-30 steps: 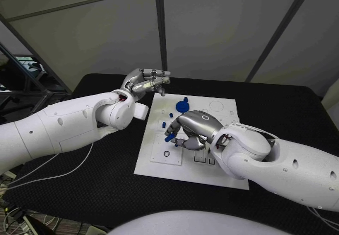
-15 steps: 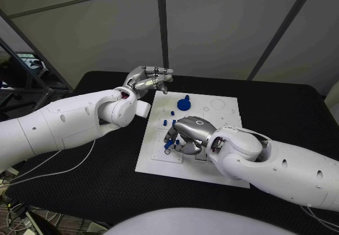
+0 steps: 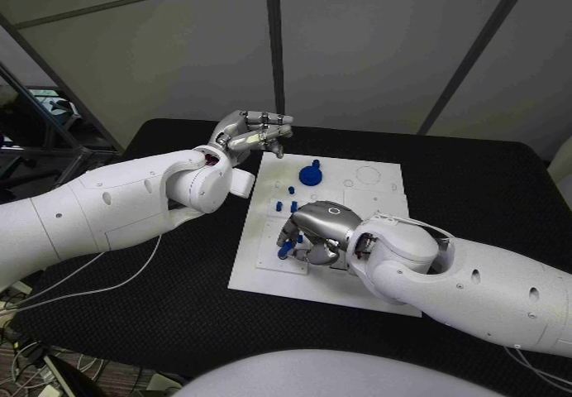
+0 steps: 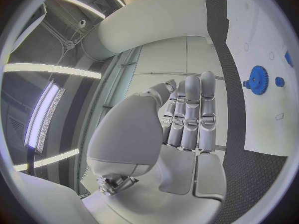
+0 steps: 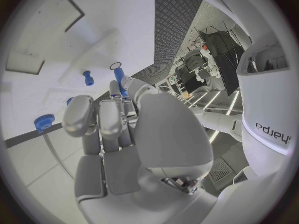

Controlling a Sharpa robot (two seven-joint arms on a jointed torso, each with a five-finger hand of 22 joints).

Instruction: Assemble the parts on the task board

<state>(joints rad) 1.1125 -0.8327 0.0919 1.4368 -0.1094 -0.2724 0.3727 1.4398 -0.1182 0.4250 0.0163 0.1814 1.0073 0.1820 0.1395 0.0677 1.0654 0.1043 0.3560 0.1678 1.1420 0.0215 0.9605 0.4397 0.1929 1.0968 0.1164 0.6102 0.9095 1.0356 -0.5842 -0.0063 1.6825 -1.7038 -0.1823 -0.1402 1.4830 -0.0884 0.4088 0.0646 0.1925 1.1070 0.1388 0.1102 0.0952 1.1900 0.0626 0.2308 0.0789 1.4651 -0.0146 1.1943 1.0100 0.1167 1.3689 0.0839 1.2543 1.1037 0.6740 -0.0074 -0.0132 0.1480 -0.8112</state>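
Judging from the task board [image 3: 369,298], I'm early in assembly: the blue gear [image 3: 310,176] and small pegs [image 3: 286,206] wait loose, my left hand [image 3: 250,132] hovers empty, fingers curled, while my right hand [image 3: 316,231] pinches a blue pin [image 3: 285,245] over a hole.

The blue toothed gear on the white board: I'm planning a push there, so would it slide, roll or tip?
The blue toothed gear lies flat on the white task board, so it would probably slide, not roll. It looks like rigid, light plastic, unlikely to tip.
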